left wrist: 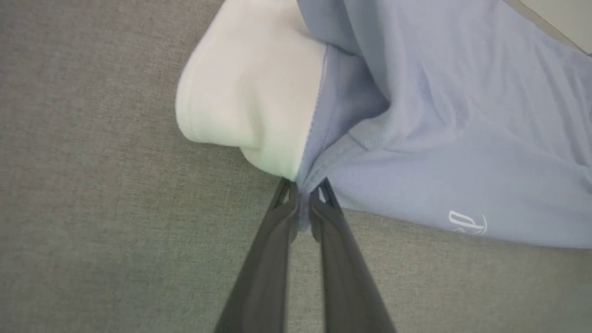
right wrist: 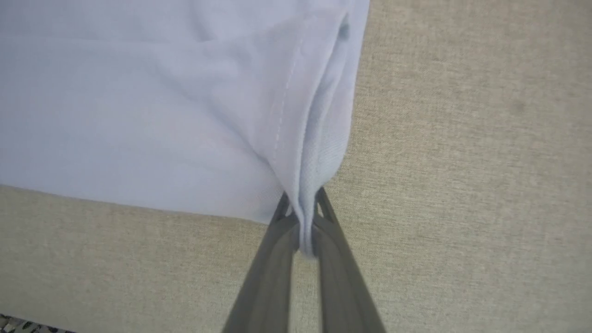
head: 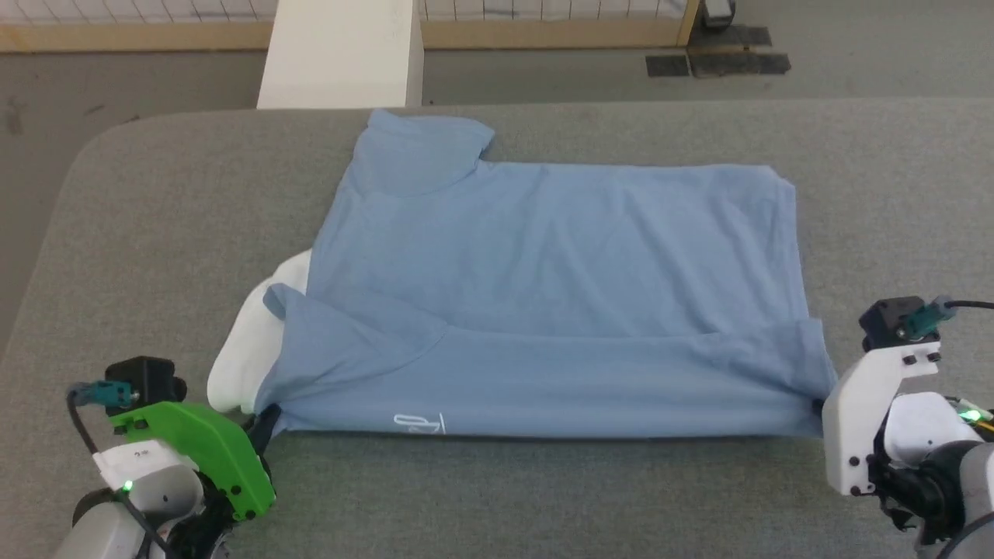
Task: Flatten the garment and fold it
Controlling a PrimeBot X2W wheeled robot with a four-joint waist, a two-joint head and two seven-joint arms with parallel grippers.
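Observation:
The garment, a light blue short-sleeved shirt, lies spread across the grey table with its near long edge folded over. A white fabric piece sticks out at its left end, and a small white mark sits near the front edge. My left gripper is shut on the near left corner of the garment, pinching blue cloth beside the white fabric piece. My right gripper is shut on the near right corner, with a pleat of the garment bunched between its fingers.
The grey padded table stretches well beyond the shirt on the left, right and near sides, with its rounded far left corner in view. A white pillar stands behind the far edge, and dark mats lie on the floor.

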